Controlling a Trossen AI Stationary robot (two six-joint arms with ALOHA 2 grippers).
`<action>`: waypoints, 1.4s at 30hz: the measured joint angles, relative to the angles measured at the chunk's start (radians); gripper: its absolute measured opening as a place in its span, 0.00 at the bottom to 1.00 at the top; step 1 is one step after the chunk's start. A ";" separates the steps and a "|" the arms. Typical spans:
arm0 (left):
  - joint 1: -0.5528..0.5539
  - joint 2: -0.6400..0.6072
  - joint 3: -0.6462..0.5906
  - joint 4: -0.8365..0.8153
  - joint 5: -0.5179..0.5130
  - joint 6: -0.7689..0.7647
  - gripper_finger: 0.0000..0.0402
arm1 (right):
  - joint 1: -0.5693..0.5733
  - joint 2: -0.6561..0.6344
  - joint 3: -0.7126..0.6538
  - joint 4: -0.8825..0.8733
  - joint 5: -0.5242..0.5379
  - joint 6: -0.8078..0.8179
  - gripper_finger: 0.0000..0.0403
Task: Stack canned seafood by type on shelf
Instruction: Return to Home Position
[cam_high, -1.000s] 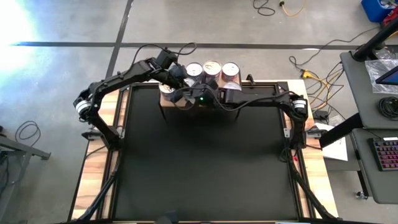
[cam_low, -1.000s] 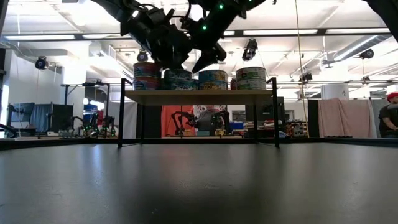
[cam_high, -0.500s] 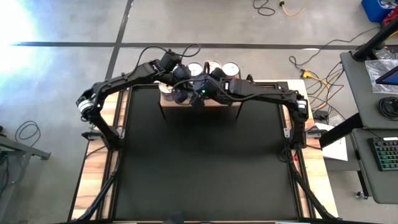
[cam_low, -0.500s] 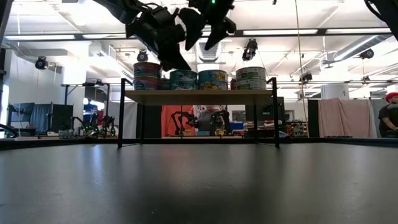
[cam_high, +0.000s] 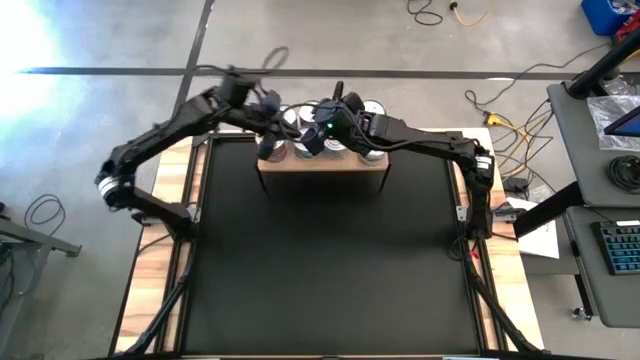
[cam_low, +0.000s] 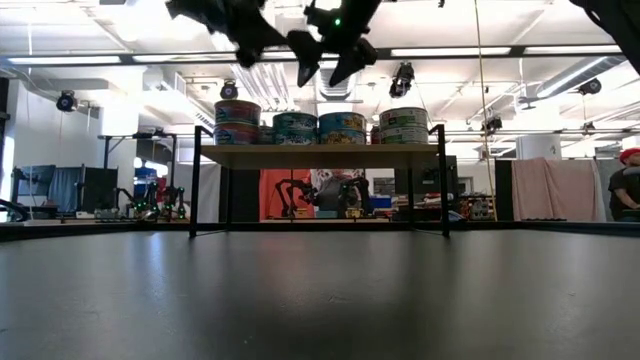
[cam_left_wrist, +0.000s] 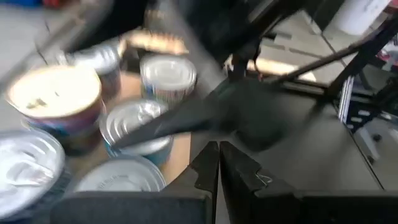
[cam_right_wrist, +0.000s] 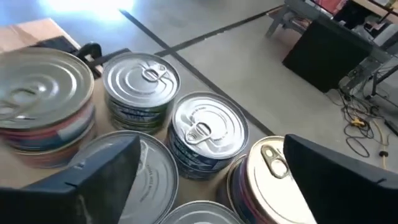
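The shelf (cam_low: 320, 155) is a light-wood board on thin black legs at the far side of the black mat (cam_high: 320, 260). The canned seafood stands on it in stacks (cam_low: 237, 122) (cam_low: 342, 127) (cam_low: 404, 125), silver-lidded (cam_right_wrist: 208, 134) and gold-lidded (cam_left_wrist: 53, 99). My left gripper (cam_low: 258, 35) hangs shut and holds nothing, high above the shelf's left part. My right gripper (cam_low: 325, 62) stands open beside it, above the middle cans, its fingers (cam_right_wrist: 106, 168) clear of the lids.
Bare board (cam_high: 330, 163) shows on the shelf's near strip in front of the cans. The two arms nearly meet above the shelf (cam_high: 300, 125). Beyond the table lie cables (cam_high: 500, 110), and a desk with a keyboard (cam_high: 620, 245) stands to the right.
Both grippers have risen from just above the can tops to well above the shelf. The left one has also drawn back toward the table's left edge; the right one has gone toward the far edge. The second front stack from the left has shifted a little to the right, up to the third; the other cans have stayed where they were.
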 joint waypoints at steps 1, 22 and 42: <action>0.003 -0.030 0.000 0.000 -0.001 0.001 0.00 | -0.009 0.004 -0.003 0.014 -0.003 -0.002 0.96; 0.007 -0.291 0.002 0.178 -0.059 0.048 0.00 | 0.020 -0.038 0.054 0.017 -0.376 -0.105 0.04; 0.008 -0.127 0.003 0.227 -0.166 0.000 0.00 | 0.169 -0.328 -0.073 -0.027 -0.605 -0.093 0.02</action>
